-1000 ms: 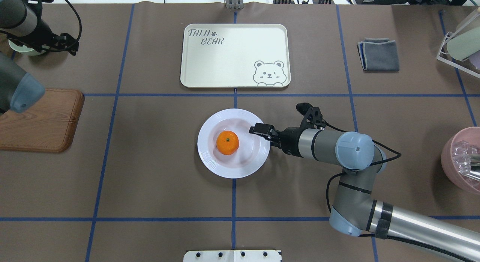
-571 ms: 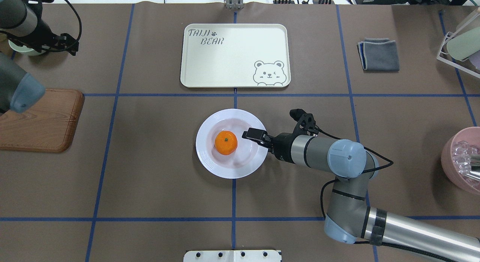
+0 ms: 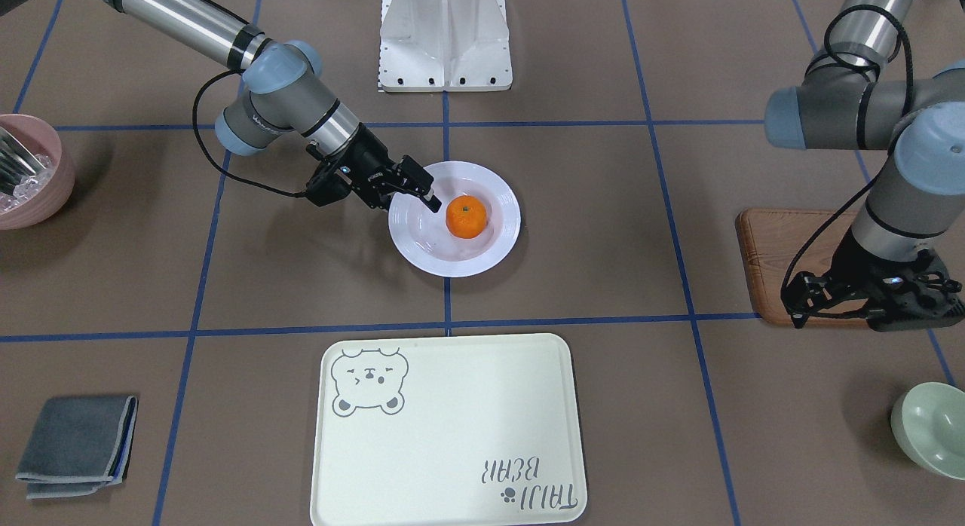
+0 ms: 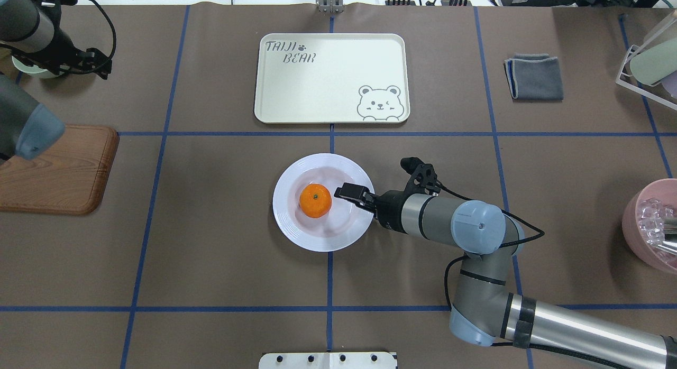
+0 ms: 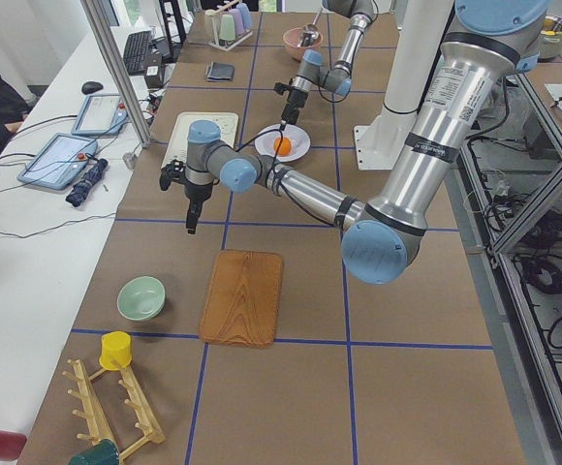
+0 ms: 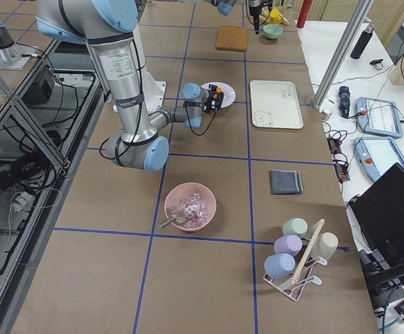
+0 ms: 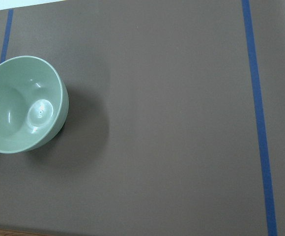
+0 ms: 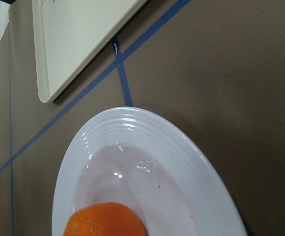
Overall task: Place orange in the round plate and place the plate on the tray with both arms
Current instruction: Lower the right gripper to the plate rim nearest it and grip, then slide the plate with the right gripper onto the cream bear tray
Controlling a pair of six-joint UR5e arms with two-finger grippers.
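glossy white plate point(image 4: 296, 226), matt cream tray point(image 4: 338, 73)

brown-covered table point(image 4: 211, 252) gridded with blue tape point(image 4: 211, 133); white side bench point(image 5: 19, 281) carries 2 tablets point(image 5: 58, 158), a keyboard point(image 5: 138, 50).

The small round orange mandarin point(image 4: 315, 200) is sitting in the glossy white round plate point(image 4: 296, 229); the cream rectangular plastic tray point(image 4: 331, 67) is lying beyond it, farther from the robot, apart.
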